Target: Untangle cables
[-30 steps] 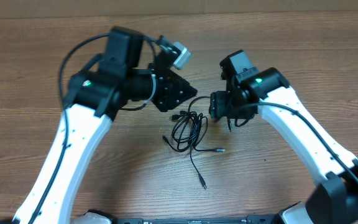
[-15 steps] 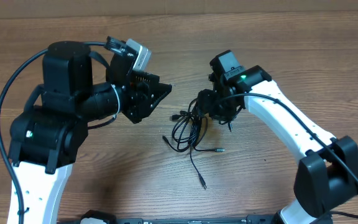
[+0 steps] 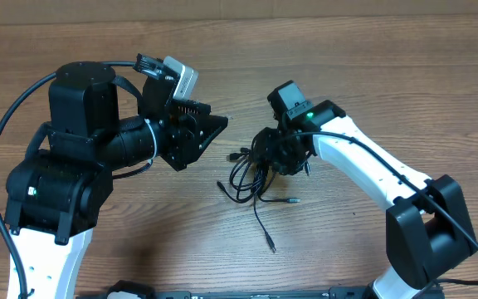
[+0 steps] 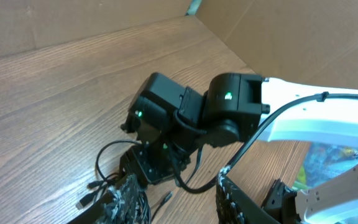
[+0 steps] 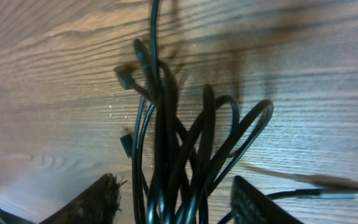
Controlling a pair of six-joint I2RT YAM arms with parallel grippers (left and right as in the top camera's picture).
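Thin black cables point(image 3: 251, 176), a loose looped bundle on the wooden table point(image 3: 405, 75), sit between the spread, unclenched right gripper point(image 3: 265, 156); left gripper point(image 3: 206, 143) hangs beside them, released and empty.

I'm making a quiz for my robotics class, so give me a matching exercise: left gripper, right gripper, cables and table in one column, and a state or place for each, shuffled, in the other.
1 left gripper
2 right gripper
3 cables
4 table

A tangled loops lying on the wood
B open, astride the bundle
C brown wood grain
D open, beside the bundle, holding nothing

Pairs: 1-D, 2-B, 3-A, 4-C
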